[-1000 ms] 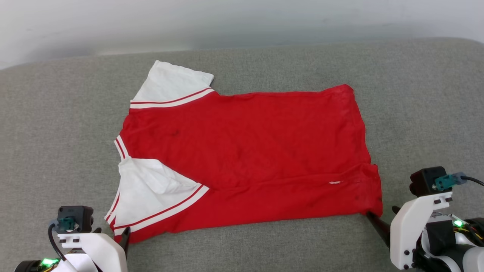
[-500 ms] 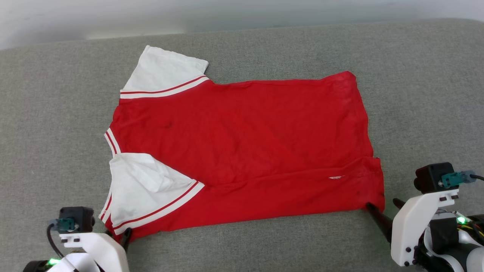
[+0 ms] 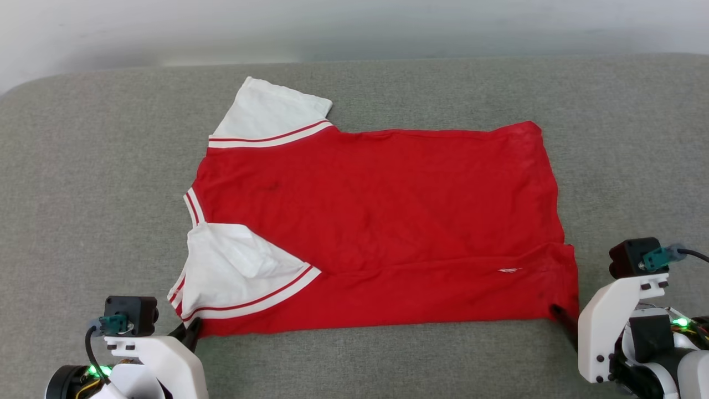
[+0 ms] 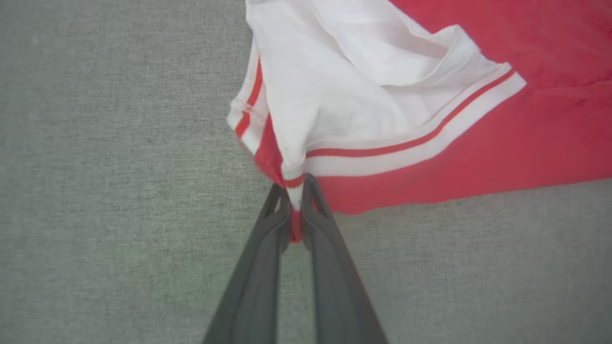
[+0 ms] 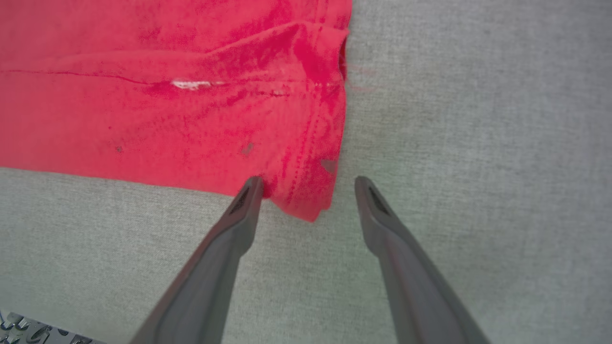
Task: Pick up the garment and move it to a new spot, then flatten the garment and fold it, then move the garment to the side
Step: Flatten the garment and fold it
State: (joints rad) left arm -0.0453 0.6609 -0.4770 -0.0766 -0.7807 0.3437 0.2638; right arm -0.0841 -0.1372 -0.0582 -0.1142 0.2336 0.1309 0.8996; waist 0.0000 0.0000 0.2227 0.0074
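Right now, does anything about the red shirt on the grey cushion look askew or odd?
Yes. On the red short-sleeved jersey shirt, the near white sleeve is doubled back onto the red body and rumpled, while the far white sleeve lies spread flat.

The garment lies flat over the middle of the grey padded surface and takes most of the room there. A wide bare strip runs along the left edge and another along the right edge. A narrower one runs along the far edge, behind the far white sleeve. Near the front edge the padding is bare between the two arms. The left gripper blocks the near left corner of the garment, pinched on the cloth. The right gripper blocks the near right corner, its jaws apart around the hem corner.
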